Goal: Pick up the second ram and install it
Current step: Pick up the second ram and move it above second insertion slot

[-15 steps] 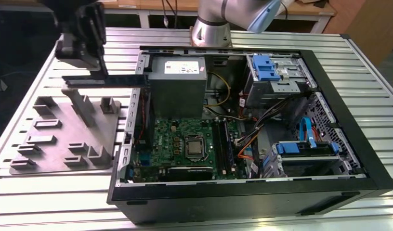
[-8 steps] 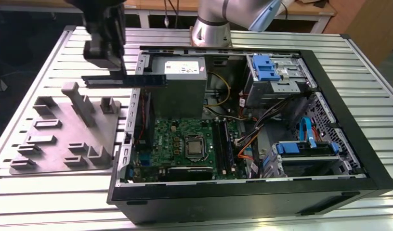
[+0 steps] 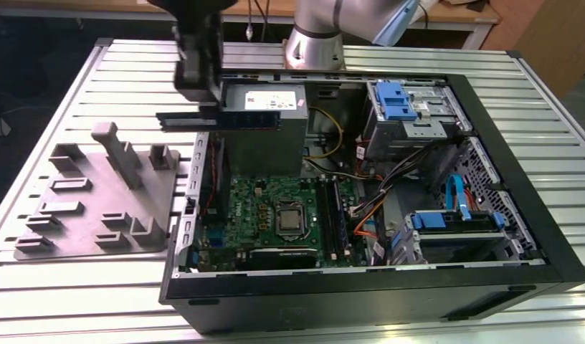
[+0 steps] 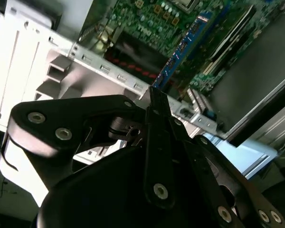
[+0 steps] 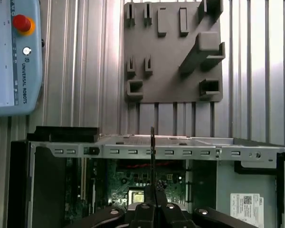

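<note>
The second ram [image 3: 226,120] is a thin dark stick held level above the open computer case's [image 3: 522,215] rim, on the exterior view's left. My gripper [image 3: 213,111] is shut on it from above. In the second wrist view the ram [image 4: 180,50] runs edge-on as a blue strip out from between the black fingers [image 4: 156,123], pointing over the green motherboard [image 4: 147,21]. In the first wrist view the ram [image 5: 152,152] shows as a thin vertical line above the gripper [image 5: 153,187]. The long black memory slots [image 3: 335,218] lie beside the processor socket [image 3: 290,221], lower inside the case.
A grey power-supply box [image 3: 264,140] sits just under the held stick. A grey fixture tray [image 3: 101,193] with upright holders lies on the slatted table at the exterior view's left. Blue drive cages [image 3: 393,100] and cables [image 3: 369,208] fill the case's other half. A pendant [image 5: 14,57] rests nearby.
</note>
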Tool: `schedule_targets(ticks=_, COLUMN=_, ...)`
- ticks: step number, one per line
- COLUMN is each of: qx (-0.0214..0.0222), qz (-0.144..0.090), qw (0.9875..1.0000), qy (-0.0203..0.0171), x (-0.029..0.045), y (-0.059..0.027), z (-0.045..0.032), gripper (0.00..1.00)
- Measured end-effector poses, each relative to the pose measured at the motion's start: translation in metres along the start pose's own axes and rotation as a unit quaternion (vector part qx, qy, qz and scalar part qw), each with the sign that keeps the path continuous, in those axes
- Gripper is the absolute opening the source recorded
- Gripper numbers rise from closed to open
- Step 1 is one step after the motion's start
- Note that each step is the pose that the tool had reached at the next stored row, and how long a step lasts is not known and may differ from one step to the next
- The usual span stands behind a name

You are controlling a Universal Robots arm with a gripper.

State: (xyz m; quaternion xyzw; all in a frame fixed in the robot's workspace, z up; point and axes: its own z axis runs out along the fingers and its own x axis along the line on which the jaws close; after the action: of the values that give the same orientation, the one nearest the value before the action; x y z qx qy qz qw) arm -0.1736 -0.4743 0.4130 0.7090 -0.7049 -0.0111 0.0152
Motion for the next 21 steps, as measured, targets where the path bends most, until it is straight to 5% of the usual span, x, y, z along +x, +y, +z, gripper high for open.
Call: schedule_targets(ticks=21, qx=-0.0014, qz=0.000, qw=1.0000, qy=0.0000, x=0.0005, y=-0.0904, z=-0.0026, gripper=0.11)
